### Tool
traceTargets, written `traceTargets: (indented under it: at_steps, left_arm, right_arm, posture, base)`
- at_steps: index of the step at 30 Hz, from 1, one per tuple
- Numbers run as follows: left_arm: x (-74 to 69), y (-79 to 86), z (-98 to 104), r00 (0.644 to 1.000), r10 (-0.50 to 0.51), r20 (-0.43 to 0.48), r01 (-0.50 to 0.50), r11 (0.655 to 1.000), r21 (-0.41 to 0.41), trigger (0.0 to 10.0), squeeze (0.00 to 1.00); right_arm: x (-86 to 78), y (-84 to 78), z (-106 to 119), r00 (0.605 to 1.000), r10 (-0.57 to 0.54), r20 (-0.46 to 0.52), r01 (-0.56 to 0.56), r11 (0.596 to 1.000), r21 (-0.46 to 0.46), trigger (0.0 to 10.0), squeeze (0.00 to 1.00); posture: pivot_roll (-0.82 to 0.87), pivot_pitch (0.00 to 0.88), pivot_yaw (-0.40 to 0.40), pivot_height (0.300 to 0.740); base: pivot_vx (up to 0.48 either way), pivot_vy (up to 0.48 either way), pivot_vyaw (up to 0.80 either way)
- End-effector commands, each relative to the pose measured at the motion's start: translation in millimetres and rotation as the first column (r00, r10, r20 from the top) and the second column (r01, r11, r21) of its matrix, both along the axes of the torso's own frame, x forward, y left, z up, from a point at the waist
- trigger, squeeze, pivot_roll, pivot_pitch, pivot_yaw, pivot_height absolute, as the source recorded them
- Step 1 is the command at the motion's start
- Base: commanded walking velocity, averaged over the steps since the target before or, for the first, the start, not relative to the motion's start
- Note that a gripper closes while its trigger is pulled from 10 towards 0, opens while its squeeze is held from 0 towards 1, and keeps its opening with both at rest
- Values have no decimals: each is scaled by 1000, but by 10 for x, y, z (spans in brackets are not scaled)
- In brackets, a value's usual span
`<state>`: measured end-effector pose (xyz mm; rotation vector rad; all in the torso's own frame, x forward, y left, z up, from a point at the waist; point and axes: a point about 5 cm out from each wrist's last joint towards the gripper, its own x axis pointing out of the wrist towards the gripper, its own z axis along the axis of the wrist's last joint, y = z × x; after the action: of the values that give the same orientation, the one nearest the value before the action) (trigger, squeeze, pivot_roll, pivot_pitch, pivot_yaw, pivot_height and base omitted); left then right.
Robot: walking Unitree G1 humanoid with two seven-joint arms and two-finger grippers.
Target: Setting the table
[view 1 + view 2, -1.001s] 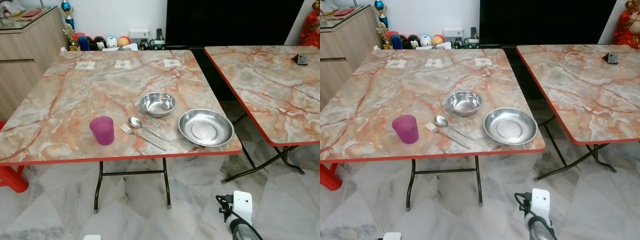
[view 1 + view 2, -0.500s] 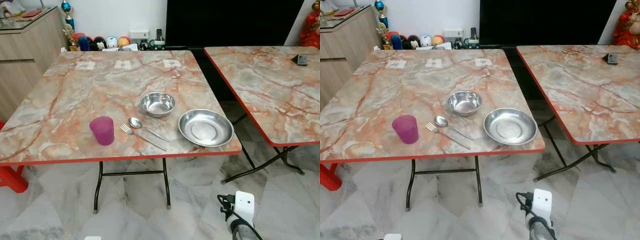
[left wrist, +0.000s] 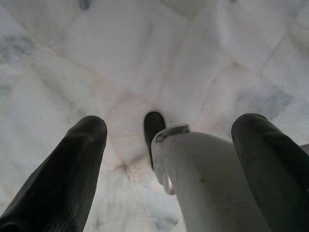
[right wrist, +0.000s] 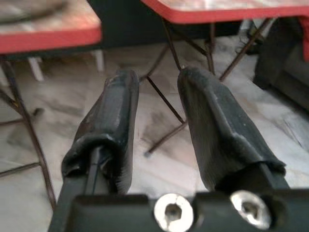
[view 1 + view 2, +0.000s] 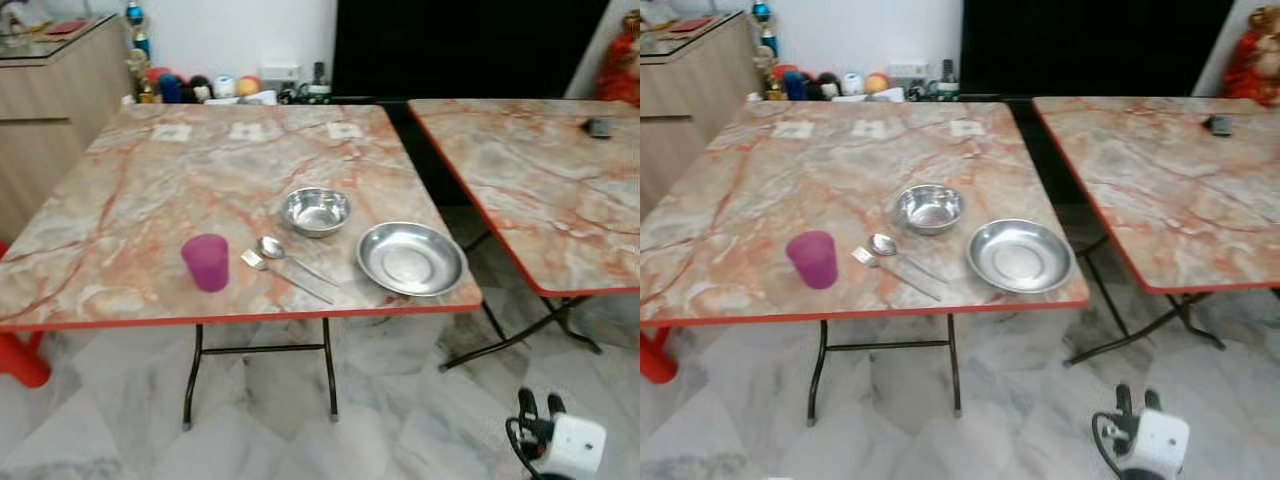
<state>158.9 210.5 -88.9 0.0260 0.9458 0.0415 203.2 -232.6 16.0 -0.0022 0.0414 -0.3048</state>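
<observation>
Black-fingered right gripper (image 4: 157,116) low, fingers parted.

Soft, even daylight is being thrown over both head views, and everything is being smeared by a slight motion blur, so edges are looking mushy. Mild glare is being bounced off the steel plate (image 5: 411,258) and the small bowl (image 5: 316,210). The upper middle of the frame is being swallowed by a black panel (image 5: 470,45). In the right wrist view the near fingers (image 4: 111,125) are being rendered soft and out of focus, dim underneath.
</observation>
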Motion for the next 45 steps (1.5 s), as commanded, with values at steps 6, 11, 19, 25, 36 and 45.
traceTargets:
  at_steps: [6, 11, 19, 25, 36, 45]
  left_arm:
    - [-41, 20, -15, 1000, -15, -20, 16, 1000, 12, 10000, 0]
    - [-26, 30, -8, 1000, -11, -15, 11, 1000, 15, 10000, 0]
    - [-62, 98, -9, 1000, 7, -23, -7, 1000, 30, 10000, 0]
    - [-94, 125, -15, 1000, 8, -30, -7, 999, 35, 10000, 0]
    - [-85, 170, 4, 1000, 0, -13, 0, 999, 39, 10000, 0]
    - [-68, 153, 9, 1000, 9, 1, -9, 999, 35, 10000, 0]
  right_arm:
    - [-6, -120, 82, 999, -41, -9, 41, 999, 9, 10000, 0]
    - [142, -139, 242, 999, -33, 8, 32, 999, 21, 10000, 0]
    - [445, -103, 488, 996, 41, 80, -42, 999, 10, 10000, 0]
    - [605, -139, 623, 995, 39, 96, -42, 999, 33, 10000, 0]
    - [575, -28, 593, 995, 30, 90, -37, 996, 78, 10000, 0]
    - [638, 48, 646, 994, 45, 104, -54, 995, 83, 10000, 0]
  posture:
    - [-31, 32, -50, 740]
    - [-24, 36, -54, 740]
    - [-21, 44, -48, 740]
    - [-24, 56, -39, 740]
    - [-21, 68, -31, 740]
    - [-20, 72, -34, 740]
  base:
    - [0, 0, 0]
    - [0, 0, 0]
    - [0, 0, 0]
    - [0, 0, 0]
    - [44, 0, 0]
    - [299, 0, 0]
